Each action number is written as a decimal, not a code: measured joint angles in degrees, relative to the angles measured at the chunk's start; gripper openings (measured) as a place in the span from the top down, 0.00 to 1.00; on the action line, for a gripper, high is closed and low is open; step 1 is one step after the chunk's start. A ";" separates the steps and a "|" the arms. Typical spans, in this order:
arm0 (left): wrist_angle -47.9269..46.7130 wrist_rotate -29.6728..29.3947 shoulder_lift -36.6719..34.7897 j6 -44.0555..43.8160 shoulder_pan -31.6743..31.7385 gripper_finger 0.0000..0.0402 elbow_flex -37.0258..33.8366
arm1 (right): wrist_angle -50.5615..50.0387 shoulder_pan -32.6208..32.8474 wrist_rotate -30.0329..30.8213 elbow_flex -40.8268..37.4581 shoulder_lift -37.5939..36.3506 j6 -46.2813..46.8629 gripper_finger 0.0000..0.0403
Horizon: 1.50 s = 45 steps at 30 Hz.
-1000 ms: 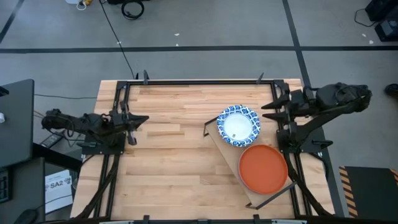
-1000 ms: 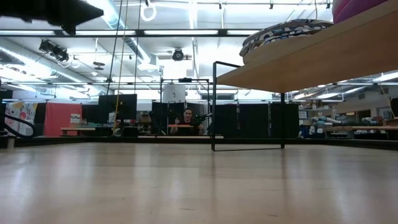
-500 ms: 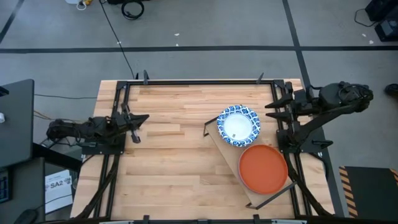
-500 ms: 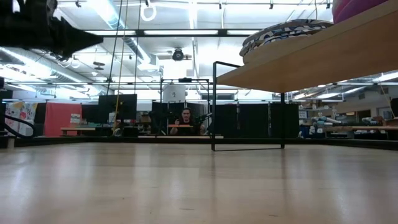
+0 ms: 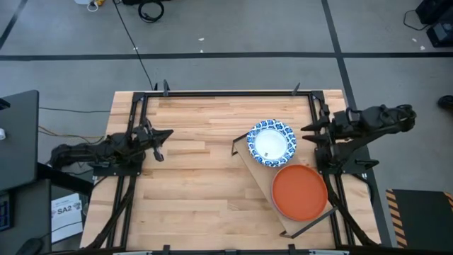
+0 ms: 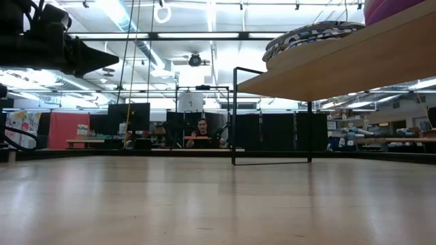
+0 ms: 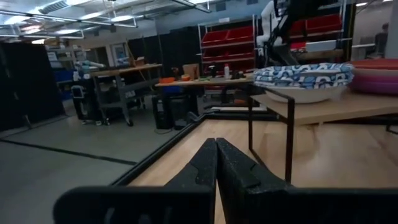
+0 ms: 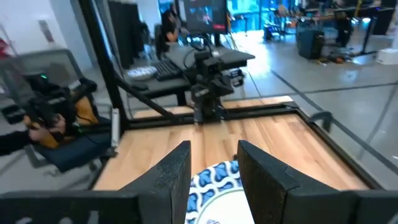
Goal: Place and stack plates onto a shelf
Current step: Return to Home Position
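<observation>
Shelf (image 5: 260, 174) stands aslant on the desk (image 5: 191, 191), in the part between 3 and 5 o'clock of the high view, its long side running from the desk's middle toward 5 o'clock. Two piles of plates sit on its board. One is topped by a blue-and-white plate (image 5: 270, 142) at the end nearer the middle. Just beside it, toward 5 o'clock, the other is topped by an orange-red plate (image 5: 300, 192); I cannot tell whether the two rims touch. In the left wrist view the patterned pile shows more than one rim, and a pink plate (image 7: 376, 84) lies below the orange-red one. The left gripper (image 5: 164, 134) hangs over the desk's 9 o'clock edge, pointing toward 3 o'clock, well apart from the shelf, its jaws pressed together on nothing. The right gripper (image 5: 309, 132) sits at the 3 o'clock edge, pointing toward 9 o'clock, near the blue-and-white plate but clear of it, its jaws spread with a plain gap and holding nothing. In the low view a person (image 6: 201, 131) sits far behind the desk.
</observation>
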 joint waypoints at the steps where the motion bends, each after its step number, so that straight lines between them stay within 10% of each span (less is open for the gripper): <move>1: -0.15 0.95 0.02 -0.23 0.72 0.98 0.00 | 1.23 0.02 -0.30 -1.85 -1.55 0.13 0.66; 17: -0.15 9.58 0.04 -2.83 6.95 0.98 -0.04 | 23.40 0.02 -4.12 -26.68 -24.34 -4.84 0.66; 45: -0.18 9.58 0.07 -3.58 8.31 0.98 -0.09 | 38.63 -14.02 -9.26 -42.23 -24.62 -16.89 0.66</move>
